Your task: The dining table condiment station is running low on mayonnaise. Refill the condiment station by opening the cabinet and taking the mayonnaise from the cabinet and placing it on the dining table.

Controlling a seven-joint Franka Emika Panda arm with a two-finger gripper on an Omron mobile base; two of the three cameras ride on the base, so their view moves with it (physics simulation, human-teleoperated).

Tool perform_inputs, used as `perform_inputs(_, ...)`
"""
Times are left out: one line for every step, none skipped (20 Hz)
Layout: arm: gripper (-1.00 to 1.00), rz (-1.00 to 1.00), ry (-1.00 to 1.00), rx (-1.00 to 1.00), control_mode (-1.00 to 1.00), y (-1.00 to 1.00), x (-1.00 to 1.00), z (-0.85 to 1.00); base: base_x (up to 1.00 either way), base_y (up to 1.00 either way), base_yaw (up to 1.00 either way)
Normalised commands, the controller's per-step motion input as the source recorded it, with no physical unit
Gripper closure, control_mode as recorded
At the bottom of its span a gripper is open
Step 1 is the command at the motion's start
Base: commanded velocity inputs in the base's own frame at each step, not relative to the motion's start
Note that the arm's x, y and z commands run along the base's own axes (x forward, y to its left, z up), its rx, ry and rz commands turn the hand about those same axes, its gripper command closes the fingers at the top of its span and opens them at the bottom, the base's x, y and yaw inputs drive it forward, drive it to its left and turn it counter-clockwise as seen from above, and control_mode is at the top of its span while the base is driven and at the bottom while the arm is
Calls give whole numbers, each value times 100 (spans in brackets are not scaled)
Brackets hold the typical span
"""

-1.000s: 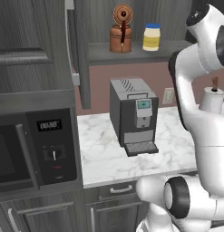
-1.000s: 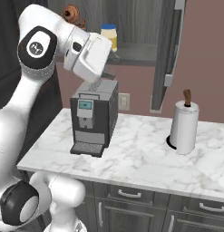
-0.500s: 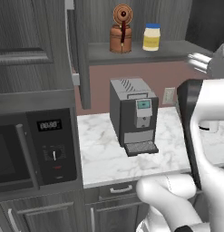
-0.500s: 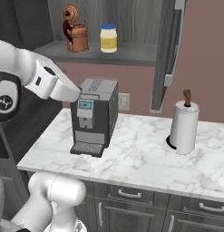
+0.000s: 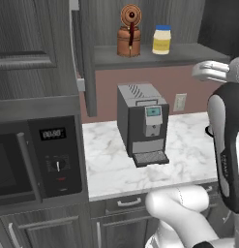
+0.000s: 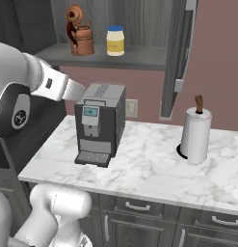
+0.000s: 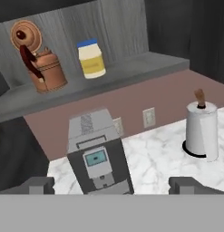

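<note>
The mayonnaise [image 5: 162,39] [image 6: 115,40] [image 7: 91,58], a pale yellow jar with a blue lid, stands upright on the shelf of the open cabinet [image 5: 86,58] [image 6: 179,48], to the right of a copper kettle [image 7: 41,59]. In the hand view my gripper [image 7: 114,186] is open, its two dark fingertips [image 7: 38,185] far apart at the bottom. It is well short of the shelf and holds nothing. It looks across at the jar from over the counter. The dining table is out of view.
A grey coffee machine [image 5: 142,123] [image 6: 99,123] [image 7: 97,156] stands on the marble counter [image 6: 149,164] below the shelf. A paper towel roll [image 6: 196,135] [image 7: 202,129] is at the counter's right. A microwave [image 5: 24,160] sits left. The cabinet door juts out towards me.
My arm has swung down and back from the shelf. The jar, the kettle and the door have not moved.
</note>
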Motion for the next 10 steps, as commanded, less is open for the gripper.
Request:
perform_inputs(-100, -1, 0, 0, -100, 2, 100, 1, 0, 0, 0)
perform_inputs(-100, 0, 0, 0, -100, 0, 100, 2, 0, 0, 0)
perform_inputs(-100, 0, 0, 0, -100, 0, 98, 6, 0, 0, 0)
perform_inputs(-100, 0, 13, 0, -100, 0, 93, 11, 0, 0, 0)
perform_inputs(-100, 0, 15, 0, -100, 0, 80, 18, 0, 0, 0)
perform_inputs(-100, 0, 14, 0, -100, 0, 74, 26, 0, 0, 0)
perform_inputs(-100, 0, 9, 0, -100, 0, 63, 32, 0, 0, 0)
perform_inputs(-100, 1, 5, 0, -100, 0, 51, 35, 0, 0, 0)
perform_inputs(-100, 3, 0, 0, -100, 0, 44, 34, 0, 0, 0)
perform_inputs(-100, 2, 0, 0, -100, 0, 47, 31, 0, 0, 0)
